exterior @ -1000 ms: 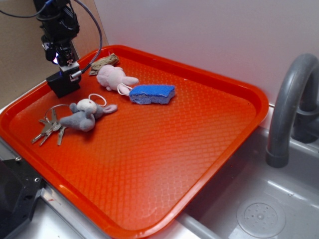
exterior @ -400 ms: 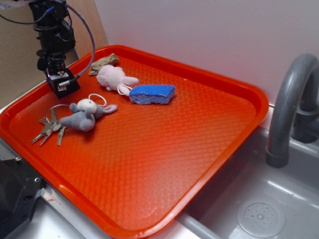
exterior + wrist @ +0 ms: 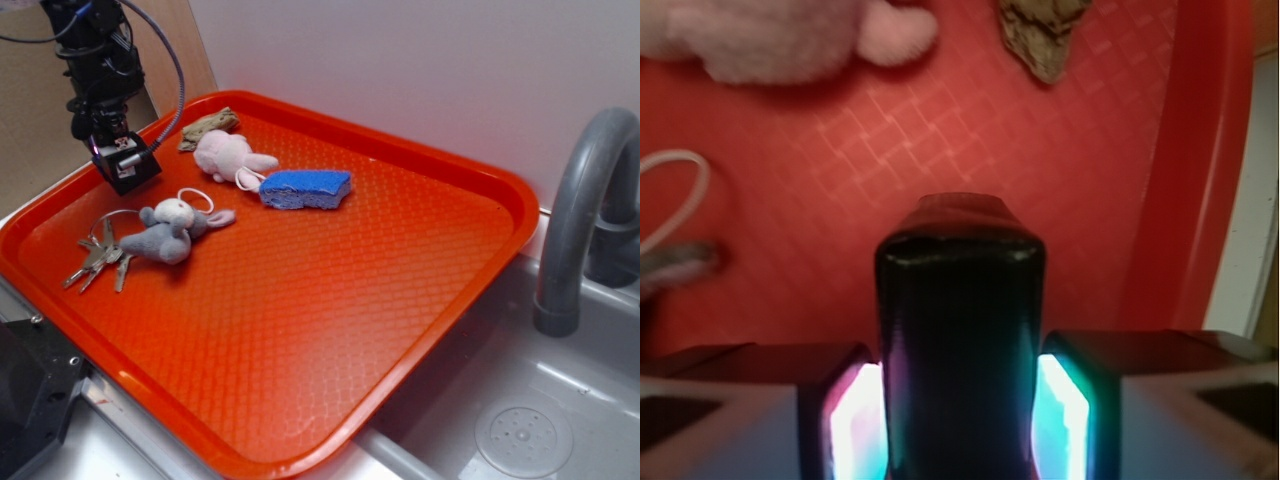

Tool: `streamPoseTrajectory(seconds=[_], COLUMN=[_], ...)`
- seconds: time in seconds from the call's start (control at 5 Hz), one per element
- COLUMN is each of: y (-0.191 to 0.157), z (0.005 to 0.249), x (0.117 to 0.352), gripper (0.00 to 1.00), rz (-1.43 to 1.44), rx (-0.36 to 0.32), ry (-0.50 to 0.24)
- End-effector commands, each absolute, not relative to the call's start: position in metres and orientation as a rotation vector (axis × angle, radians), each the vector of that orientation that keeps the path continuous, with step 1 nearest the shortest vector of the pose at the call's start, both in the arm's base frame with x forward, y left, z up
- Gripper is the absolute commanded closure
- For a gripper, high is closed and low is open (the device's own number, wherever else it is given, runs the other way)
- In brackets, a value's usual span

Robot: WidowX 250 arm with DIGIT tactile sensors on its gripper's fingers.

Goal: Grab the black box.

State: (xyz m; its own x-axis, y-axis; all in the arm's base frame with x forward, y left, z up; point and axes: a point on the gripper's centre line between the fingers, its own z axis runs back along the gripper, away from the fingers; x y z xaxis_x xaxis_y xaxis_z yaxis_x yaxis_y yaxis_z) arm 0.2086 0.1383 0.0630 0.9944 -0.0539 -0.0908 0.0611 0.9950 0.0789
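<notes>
Over at the ten o'clock corner of the textured orange plastic tray [image 3: 400, 300], the black robot gripper [image 3: 112, 140] has its two glowing pads [image 3: 852, 420] pressed against both sides of the small matte black box with rounded edges [image 3: 960, 350], which is raised clear of the tray floor. Toward six o'clock of it lie a grey plush mouse [image 3: 170, 235] and a bunch of metal keys [image 3: 98, 262]. The pink plush bunny [image 3: 228, 155] and blue sponge [image 3: 305, 188] sit at its three o'clock.
</notes>
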Motion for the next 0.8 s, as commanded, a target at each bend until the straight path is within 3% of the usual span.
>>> streamPoseTrajectory(seconds=[0.0,0.2,0.6], y=[0.041,-0.007,-0.01], z=[0.181,0.229,0.279], x=[0.235,0.24,0.229], gripper=[1.0,1.0,1.0], rz=[-0.033,0.039,0.147], rx=[0.067,0.087,0.124], ry=[-0.085,-0.097,-0.161])
